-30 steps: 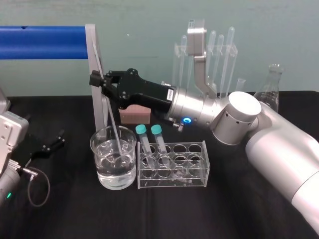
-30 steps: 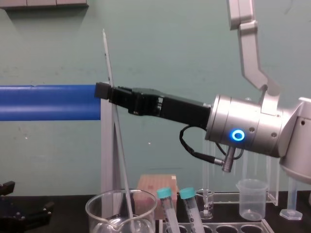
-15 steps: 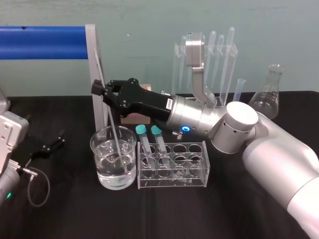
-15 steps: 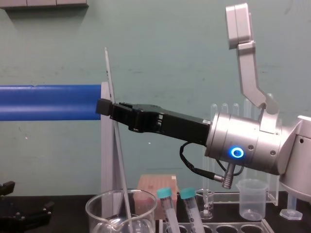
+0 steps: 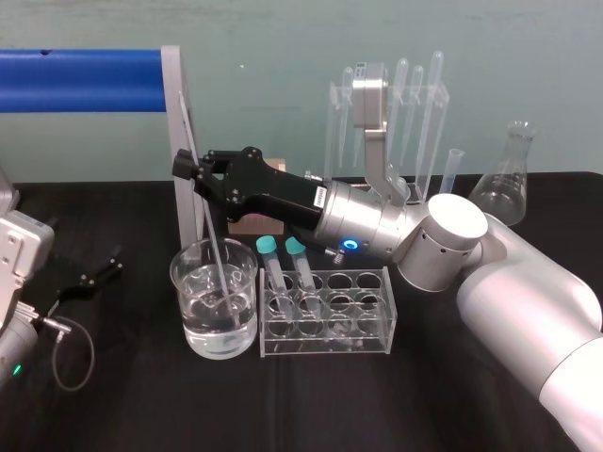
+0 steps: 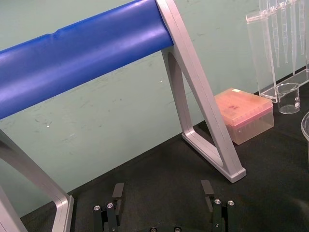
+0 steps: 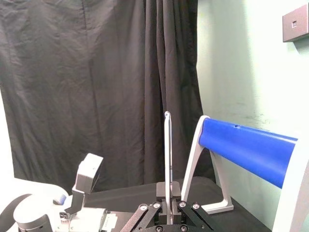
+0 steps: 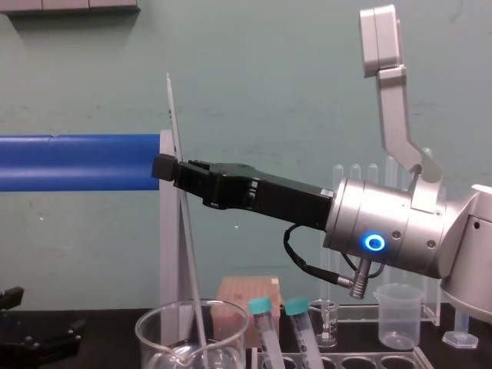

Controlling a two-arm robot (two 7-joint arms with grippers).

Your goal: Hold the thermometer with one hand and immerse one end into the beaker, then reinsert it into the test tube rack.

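Our left tool [image 5: 89,274] lies parked near us at the left of the table [image 5: 141,405], its fingers spread wide with nothing between them. Just ahead, at the front of the table, stands the beaker [image 5: 187,318], part full of clear liquid, and touching or just beside its right wall is the test tube rack [image 5: 366,311]. Two teal-capped tubes [image 5: 273,273] lean in the rack's leftmost holes; the holes to their right look free.

Above the beaker our right tool [image 5: 193,169] reaches in from the right, clamped tight on the thermometer [image 5: 216,249] partway up the rod. The rod is tilted, its top leaning to the left, and its lower end passes inside the rim and down into the liquid. We cannot tell whether the tip touches the glass bottom. From the right wrist camera the upper part of the rod rises straight out from between the pinched fingers.

We judge that we are in the immersion step, with the dip made or nearly made and the return to the rack not yet begun. Next we should draw the rod up along its own line until the tip clears the rim, carry it right past the capped tubes, and lower it into a free hole without knocking the glass.

Farther back are a pink box [image 5: 247,222], a clear pipette stand [image 5: 415,104], a conical flask [image 5: 504,181], and a blue bar [image 5: 80,80] on grey legs.
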